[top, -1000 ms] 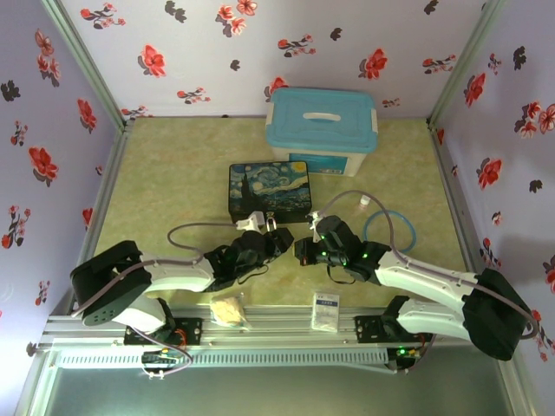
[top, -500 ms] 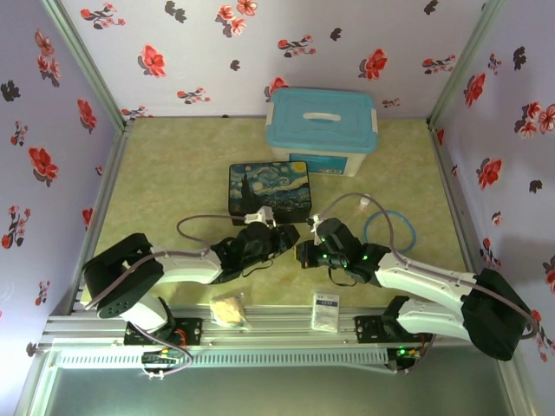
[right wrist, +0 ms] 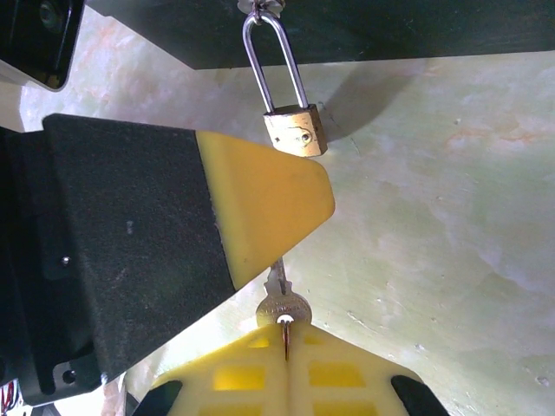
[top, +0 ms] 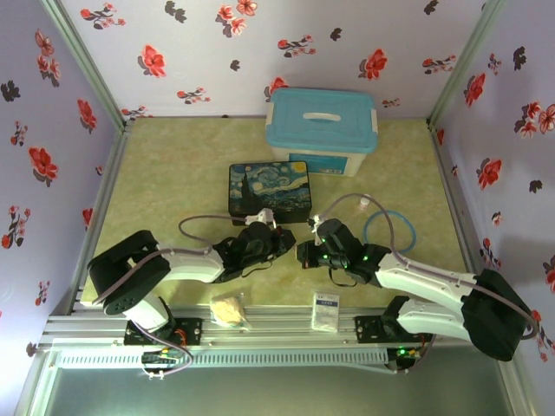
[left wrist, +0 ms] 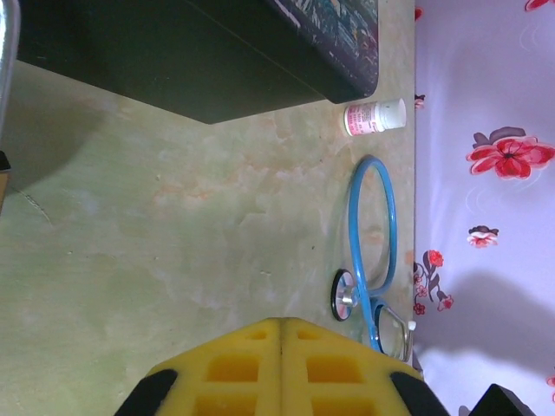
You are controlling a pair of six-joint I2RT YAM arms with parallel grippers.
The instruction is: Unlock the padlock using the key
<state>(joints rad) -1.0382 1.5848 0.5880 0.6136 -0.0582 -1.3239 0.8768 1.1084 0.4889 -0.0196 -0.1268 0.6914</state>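
Two steps remain: insert key [right wrist: 283, 308], turn. Nothing unlocked yet: padlock [right wrist: 297, 130] shackle closed through box [right wrist: 390, 26] latch. Key pinched in right fingers [right wrist: 234, 377], blade aimed at padlock, tip hidden behind left fingers [right wrist: 260, 204]; those closed, empty, just beside padlock.

left gripper [right wrist: 299, 204], closed, blocks the gap between key [right wrist: 283, 308] and padlock [right wrist: 296, 130]; tin [right wrist: 390, 26] wall behind padlock, open table [right wrist: 451, 217] beside it.
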